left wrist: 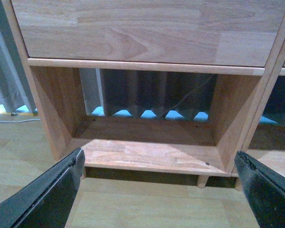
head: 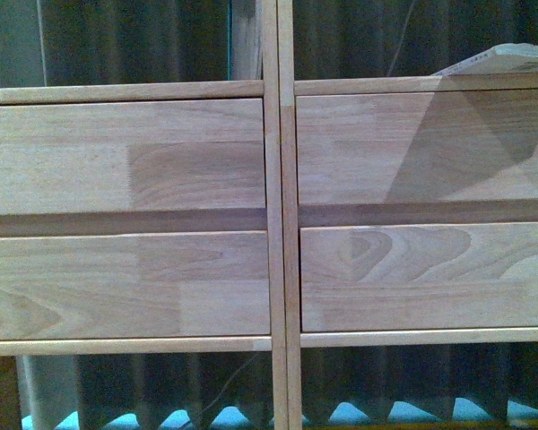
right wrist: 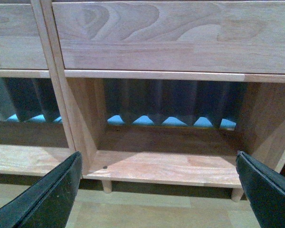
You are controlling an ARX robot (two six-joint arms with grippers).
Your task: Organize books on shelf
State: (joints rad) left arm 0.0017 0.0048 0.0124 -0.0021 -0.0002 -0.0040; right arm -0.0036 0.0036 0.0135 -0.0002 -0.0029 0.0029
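Shelf (head: 280,215) fills the front view: 2 cols, four plain drawer fronts (head: 125,157), dark curtain (head: 134,40) behind the open back. Only book (head: 507,61) in sight is a pale slab at upper right of the front view. It lies tilted in the open bay above the top drawer front there & throws a shadow onto it. Can't tell which book, too little shows.

Left tool (left wrist: 157,156) is spread wide w/ nothing btwn its fingers (left wrist: 52,190), aimed at the left col's btm cubby (left wrist: 133,154), which shows bare boards, no book. Right tool (right wrist: 157,159) is likewise wide & empty, facing the right col's btm cubby (right wrist: 171,161), also w/o books.

Judgement: approach/search stage, no pick made yet. Nxt move calls for getting a tool up to that tilted book, prob the right arm as it's on that side. Then close on its edge & stand it upright in a bay. Both wrists look low, so a lift comes first.
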